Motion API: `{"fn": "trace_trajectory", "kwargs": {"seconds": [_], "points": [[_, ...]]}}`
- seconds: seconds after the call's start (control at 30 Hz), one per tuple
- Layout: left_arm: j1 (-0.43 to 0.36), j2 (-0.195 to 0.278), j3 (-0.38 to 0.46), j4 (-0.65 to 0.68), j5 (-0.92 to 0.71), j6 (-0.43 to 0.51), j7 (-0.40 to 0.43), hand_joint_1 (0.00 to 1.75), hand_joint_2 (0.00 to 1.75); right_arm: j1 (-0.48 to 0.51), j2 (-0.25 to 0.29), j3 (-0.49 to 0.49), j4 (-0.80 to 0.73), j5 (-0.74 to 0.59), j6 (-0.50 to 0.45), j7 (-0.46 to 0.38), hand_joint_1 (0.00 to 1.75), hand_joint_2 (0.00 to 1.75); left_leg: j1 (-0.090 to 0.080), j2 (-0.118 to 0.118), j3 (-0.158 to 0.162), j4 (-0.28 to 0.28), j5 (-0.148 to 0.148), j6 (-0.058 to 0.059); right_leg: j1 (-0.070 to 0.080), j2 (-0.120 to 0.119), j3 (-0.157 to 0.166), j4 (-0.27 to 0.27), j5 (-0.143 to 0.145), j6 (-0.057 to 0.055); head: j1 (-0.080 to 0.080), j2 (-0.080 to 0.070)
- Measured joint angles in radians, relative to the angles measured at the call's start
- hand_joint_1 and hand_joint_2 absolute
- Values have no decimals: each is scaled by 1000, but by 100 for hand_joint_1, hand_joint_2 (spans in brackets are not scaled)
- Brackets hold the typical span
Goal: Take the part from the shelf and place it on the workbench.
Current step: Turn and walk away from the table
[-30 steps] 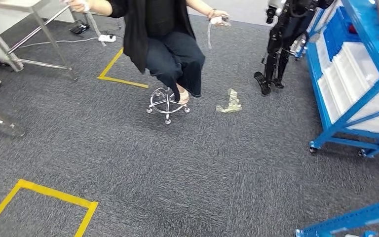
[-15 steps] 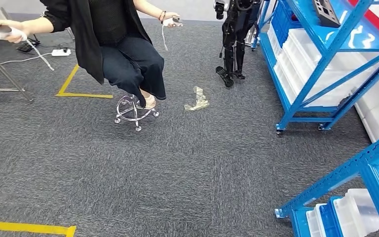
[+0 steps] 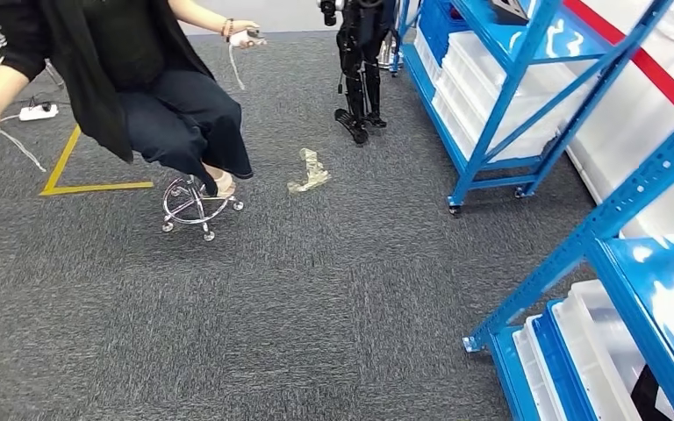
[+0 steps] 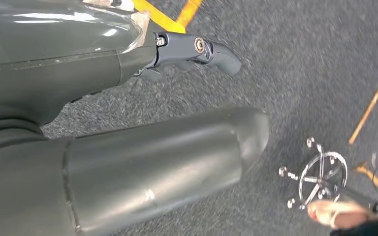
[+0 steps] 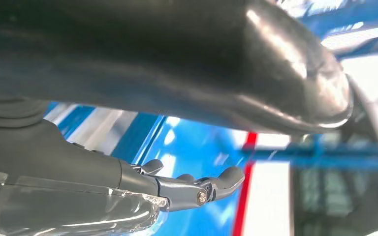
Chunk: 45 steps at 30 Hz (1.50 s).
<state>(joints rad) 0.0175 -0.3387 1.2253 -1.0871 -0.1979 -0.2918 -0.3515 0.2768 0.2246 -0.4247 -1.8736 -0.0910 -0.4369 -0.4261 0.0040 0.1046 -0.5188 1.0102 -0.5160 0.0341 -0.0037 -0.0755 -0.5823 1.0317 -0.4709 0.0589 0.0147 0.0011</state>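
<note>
Head view looks down at grey carpet. On the left a person [image 3: 132,79] in dark clothes sits on a shiny wheeled stool [image 3: 195,203], holding a small white controller [image 3: 247,38] in one hand. Yellow floor tape [image 3: 75,171] runs beside the stool. A crumpled scrap [image 3: 309,171] lies on the carpet in the middle. Behind it stands a black robot [image 3: 360,61]. To its right is a blue shelf rack [image 3: 509,88] with white bins [image 3: 483,88]. At the far right is a nearer blue shelf [image 3: 632,263], with more white bins low down.

The part cannot be picked out on either shelf, and no workbench shows. The robot seems to be at the first step, getting to a shelf. Next it likely needs to face a shelf and find the part before reaching.

The left hand [image 4: 128,98] hangs over the carpet near the stool, fingers apart, holding nothing. The right hand [image 5: 177,128] is near a blue shelf, also spread and empty. The person and stool sit well apart from the shelves, so the way looks free.
</note>
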Motion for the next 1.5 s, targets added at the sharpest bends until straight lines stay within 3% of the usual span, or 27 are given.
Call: {"fn": "trace_trajectory", "kwargs": {"seconds": [0.03, 0.1, 0.17, 0.23, 0.3, 0.33, 0.4, 0.47, 0.53, 0.6, 0.67, 0.77, 0.83, 0.9, 1.0, 1.07, 1.1, 1.13, 1.17, 1.2, 1.23, 1.27, 1.33, 1.37, 1.4, 1.43, 1.5], "points": [[-1, 2, 0, 2, -2, -1, -3, 0, 0, -9, -1, -19, 24, 16, 6, 11, 0, 0, -2, 10, 4, 0, -3, -5, 5, -10, 10, -20, 4, -8, -1, 0], [-3, 3, -1, 8, -5, -2, -7, 0, 0, -24, -2, -68, 84, 55, 25, 36, 0, 0, 0, 28, 12, -3, -8, -16, 7, 14, 10, -23, 8, -22, -2, 0], [-5, 4, -3, 13, -9, -4, -9, 0, 0, -41, 0, -127, 149, 100, 41, 54, 0, 0, 5, -7, 9, 19, -30, -26, -1, 38, 15, -28, 14, -36, -4, 0], [-4, 6, -2, 17, -11, -3, -9, 0, 0, -77, 0, -182, 221, 160, 47, 60, 0, 0, 8, -76, -34, 121, -92, -31, -8, 65, 18, -31, 19, -49, -9, 0], [-1, 8, 0, 22, -12, 2, -7, 0, 0, -129, -4, -235, 305, 223, 40, 55, 0, 0, 10, -104, -96, 252, -149, -32, -4, 96, 17, -31, 20, -55, -14, 0], [-2, 9, 1, 25, -12, 6, -7, 0, 0, -155, -10, -264, 350, 247, 35, 46, 0, 0, 12, -107, -112, 283, -152, -33, -1, 110, 18, -31, 20, -55, -17, 0], [-2, 11, 1, 31, -11, 14, -6, 0, 0, -213, -24, -321, 442, 273, 32, 21, 0, 0, 27, -113, -86, 230, -107, -43, 1, 135, 24, -29, 19, -53, -18, 0], [-6, 9, 0, 41, -8, 19, -6, 0, 0, -265, -44, -374, 523, 278, 39, 0, 0, 0, 60, -141, -26, 115, -60, -70, 13, 152, 32, -17, 12, -39, -24, 0], [-6, 2, 0, 54, -4, 19, -6, 0, 0, -284, -61, -428, 575, 258, 61, -11, 0, 0, 87, -155, 0, 74, -54, -76, 25, 159, 33, 3, 6, -16, -23, 0], [0, -5, 2, 65, 0, 15, -6, 0, 0, -276, -61, -470, 594, 214, 95, -22, 0, 0, 107, -140, 7, 89, -64, -70, 21, 163, 25, 12, 15, 7, -11, 0], [-2, -5, 6, 66, -1, 9, -7, 0, 0, -248, -45, -487, 565, 154, 132, -31, 0, 0, 113, -117, 5, 107, -72, -79, 11, 139, -16, 56, -11, 5, 24, 0], [-16, -9, 10, 59, -2, 4, -10, 0, 0, -205, -16, -483, 433, 84, 151, -1, 0, 0, 88, -64, -10, 104, -62, -111, 14, 80, -129, 255, -135, -50, 92, 0], [-20, -8, 14, 58, -3, 4, -10, 0, 0, -185, -9, -479, 351, 67, 143, 21, 0, 0, 64, -24, -16, 91, -48, -110, 61, 76, -152, 350, -175, -77, 96, -1], [-23, -10, 16, 60, -3, 3, -10, 0, 0, -165, -10, -477, 290, 34, 141, -1, 0, 0, 41, 11, -21, 85, -43, -101, 133, 78, -86, 303, -154, -119, 95, -1], [-26, -24, 17, 69, -6, -1, -13, 0, 0, -143, -30, -457, 164, -63, 123, -97, 0, 0, 27, 51, -23, 82, -43, -67, 210, 12, 32, 121, -125, -217, 76, 0], [-25, -30, 19, 79, -12, -6, -13, 0, 0, -137, -61, -428, 46, -104, 74, -138, 0, 0, 28, 78, -26, 69, -38, -45, 228, -25, 44, 70, -120, -239, 85, 0], [-23, -29, 20, 83, -17, -8, -14, 0, 0, -132, -80, -410, -15, -112, 43, -147, 0, 0, 24, 90, -21, 51, -30, -34, 228, -14, 48, 46, -108, -236, 96, 0], [-22, -27, 21, 84, -20, -10, -16, 0, 0, -120, -95, -392, -62, -112, 15, -151, 0, 0, 23, 92, -18, 30, -21, -17, 203, 0, 59, 21, -91, -231, 102, 0], [-23, -23, 24, 82, -22, -11, -20, 0, 0, -104, -105, -372, -99, -102, -9, -151, 0, 0, 17, 85, -10, 6, -15, 15, 176, 7, 74, -10, -74, -222, 99, -1], [-24, -19, 26, 77, -26, -12, -25, 0, 0, -87, -112, -347, -133, -84, -33, -151, 0, 0, 11, 76, -4, -11, -12, 55, 145, 11, 90, -39, -56, -202, 95, -1], [-26, -14, 29, 72, -28, -12, -29, 0, 0, -73, -114, -324, -154, -62, -51, -150, 0, 0, 8, 64, -4, -15, -15, 93, 117, 9, 103, -58, -43, -169, 90, -1], [-27, -8, 31, 67, -31, -14, -33, 0, 0, -62, -116, -294, -171, -32, -71, -147, 0, 0, 4, 63, -6, -5, -25, 124, 108, 9, 108, -66, -35, -110, 82, -1], [-25, 0, 34, 58, -35, -18, -35, 0, 0, -46, -119, -249, -188, 10, -102, -136, 0, 0, 8, 59, -22, 44, -54, 145, 92, 20, 118, -64, -29, 46, 75, -1], [-23, 3, 36, 56, -37, -20, -35, 0, 0, -37, -117, -232, -191, 22, -113, -127, 0, 0, 12, 54, -27, 67, -69, 143, 88, 26, 123, -57, -31, 117, 73, -1], [-19, 3, 38, 55, -39, -22, -34, 0, 0, -31, -112, -227, -188, 24, -116, -118, 0, 0, 17, 48, -29, 83, -79, 135, 86, 29, 129, -46, -35, 164, 74, -1], [-14, 2, 41, 55, -41, -23, -31, 0, 0, -27, -105, -225, -184, 28, -111, -105, 0, 0, 22, 40, -27, 96, -88, 115, 85, 28, 132, -28, -43, 188, 75, -1], [0, -12, 52, 69, -43, -27, -22, 0, 0, -33, -96, -228, -170, 61, -87, -71, 0, 0, 46, 24, -40, 141, -112, 37, 107, 11, 109, 39, -63, 218, 66, -1]]}}
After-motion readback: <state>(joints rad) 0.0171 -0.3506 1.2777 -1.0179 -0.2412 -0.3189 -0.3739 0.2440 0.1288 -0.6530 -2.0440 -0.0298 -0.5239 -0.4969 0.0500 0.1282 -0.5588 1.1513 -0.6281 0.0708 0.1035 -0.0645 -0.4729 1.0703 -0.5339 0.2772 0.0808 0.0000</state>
